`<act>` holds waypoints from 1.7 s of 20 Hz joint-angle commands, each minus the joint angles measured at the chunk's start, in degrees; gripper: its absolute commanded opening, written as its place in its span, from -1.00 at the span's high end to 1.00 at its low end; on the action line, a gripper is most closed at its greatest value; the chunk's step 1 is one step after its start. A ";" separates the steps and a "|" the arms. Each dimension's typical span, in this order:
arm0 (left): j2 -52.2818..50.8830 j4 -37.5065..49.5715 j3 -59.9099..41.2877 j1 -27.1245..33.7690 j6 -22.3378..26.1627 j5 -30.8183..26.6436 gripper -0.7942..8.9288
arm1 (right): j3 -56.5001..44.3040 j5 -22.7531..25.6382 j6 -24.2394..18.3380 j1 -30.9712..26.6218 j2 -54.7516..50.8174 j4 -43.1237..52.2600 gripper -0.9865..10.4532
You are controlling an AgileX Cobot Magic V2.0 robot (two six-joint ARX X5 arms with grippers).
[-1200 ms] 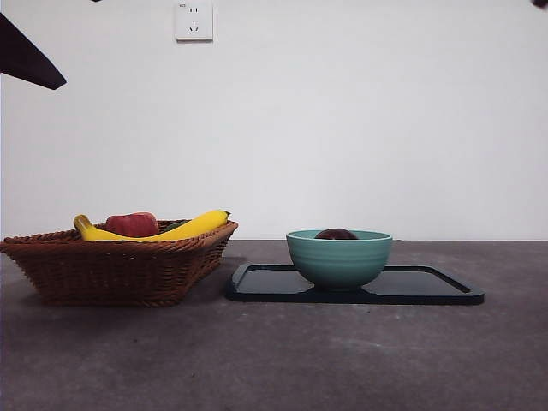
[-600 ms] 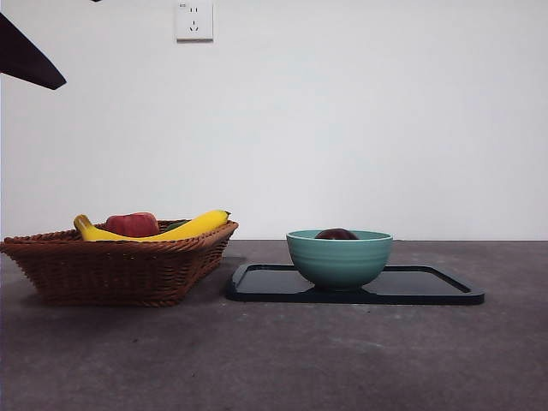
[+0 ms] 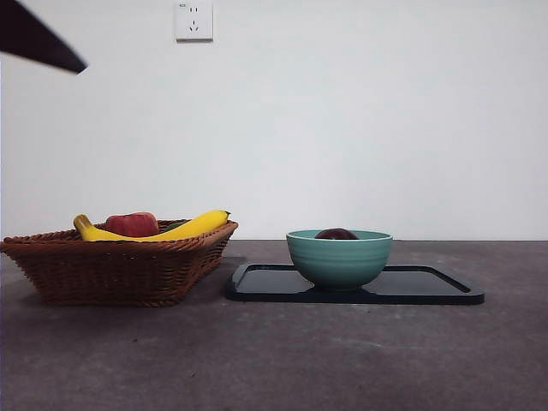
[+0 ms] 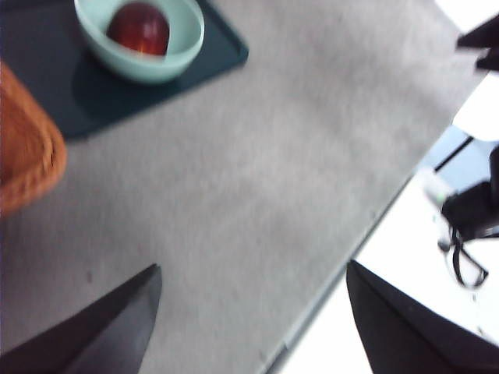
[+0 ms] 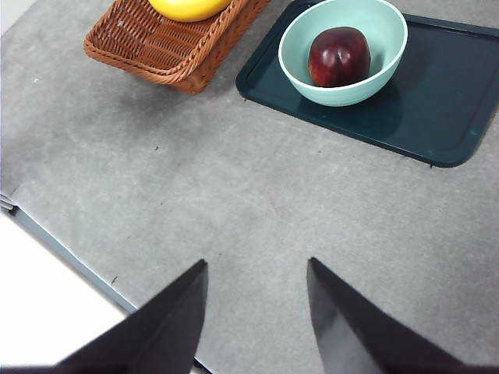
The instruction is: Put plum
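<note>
— Though the front view shows little of the arms, what does it give?

— Only a dark tip at the upper corner, well above the wicker basket [image 3: 116,265]. The plum [image 3: 336,234] barely crests the rim of the teal bowl [image 3: 339,259], which stands on the dark tray [image 3: 428,287] beside the basket; a banana [image 3: 193,226] and a red fruit [image 3: 132,224] lie in the basket.

— And the left wrist view?

— Blurred. The left claw [image 4: 249,312] has its jaws spread wide with nothing between them, high over bare desk [image 4: 257,195]. The bowl with the plum [image 4: 139,27] sits well ahead of that claw, off to one side, and the desk's edge runs close under it.

— The right wrist view?

— Sharp. The right claw [image 5: 256,312] is parted too and holds nothing. The plum [image 5: 339,56] lies ahead of it in the bowl [image 5: 343,51], resting toward the bowl's near wall, and the basket [image 5: 168,43] is ahead on the other side.

— So the step?

— It seems the plum is still to be picked out of the bowl, so the left arm, now setting off, should reach in for it and stay clear of the bowl's rim.

— What does one view add?

— Only the wrist views show the whole plum and the claws; only the front view shows the red fruit.
</note>
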 commanded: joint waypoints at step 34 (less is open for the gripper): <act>72.26 12.46 48.74 -8.00 17.09 -17.53 0.06 | 0.55 -0.61 2.95 0.37 0.26 0.28 0.47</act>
